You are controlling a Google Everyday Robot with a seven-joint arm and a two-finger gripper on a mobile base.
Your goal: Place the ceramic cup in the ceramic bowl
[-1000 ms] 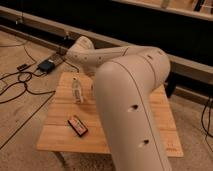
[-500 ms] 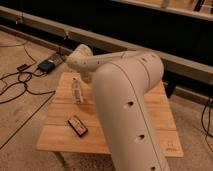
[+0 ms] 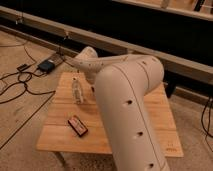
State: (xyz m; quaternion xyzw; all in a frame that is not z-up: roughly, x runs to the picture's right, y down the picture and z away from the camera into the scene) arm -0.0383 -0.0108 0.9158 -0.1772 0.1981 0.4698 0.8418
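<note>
My arm [image 3: 127,107] reaches from the lower right across the wooden table [image 3: 57,137], and its wrist end [image 3: 87,60] bends down near the table's far side. The gripper sits behind that arm, somewhere over the middle of the table, and is hidden from the camera. The ceramic cup and the ceramic bowl are hidden as well, since the arm covers the centre of the tabletop.
A slim pale bottle [image 3: 77,91] stands upright on the table's left part, close to the arm. A flat dark red packet [image 3: 77,125] lies near the front left. Cables and a black box [image 3: 46,65] lie on the floor to the left. A long low rail [image 3: 165,60] runs behind the table.
The arm's wrist end has dipped lower over the far side of the table and the big link has shifted slightly left. The bottle and packet have not moved.
</note>
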